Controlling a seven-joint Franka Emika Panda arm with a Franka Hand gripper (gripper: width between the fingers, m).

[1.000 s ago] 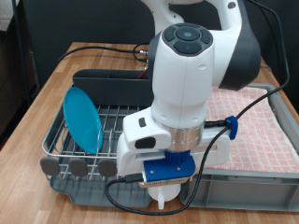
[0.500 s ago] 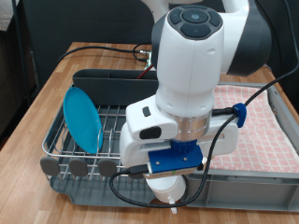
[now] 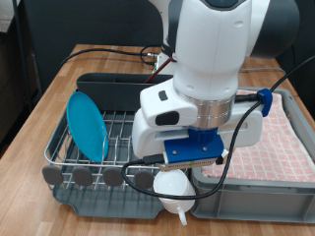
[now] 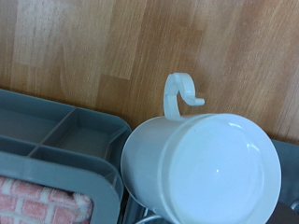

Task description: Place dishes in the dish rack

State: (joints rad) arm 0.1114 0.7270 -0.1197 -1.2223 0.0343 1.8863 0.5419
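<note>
Lifted higher than a second ago, gripper open above white handled mug over silver wire dish rack's near edge; light-blue round plate already racked. Risk: mug slipping off edge, dropping outside.

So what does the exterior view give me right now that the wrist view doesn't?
Only the exterior view shows the blue plate standing upright in the wire dish rack, the arm above it, and the pink checked cloth in the bin at the exterior view's right. Only the wrist view shows the mug's handle and its base close up, with bare wooden table behind it and a grey divided tray beside it. Both show the white mug beneath the hand. The claw's fingers show in neither view.
</note>
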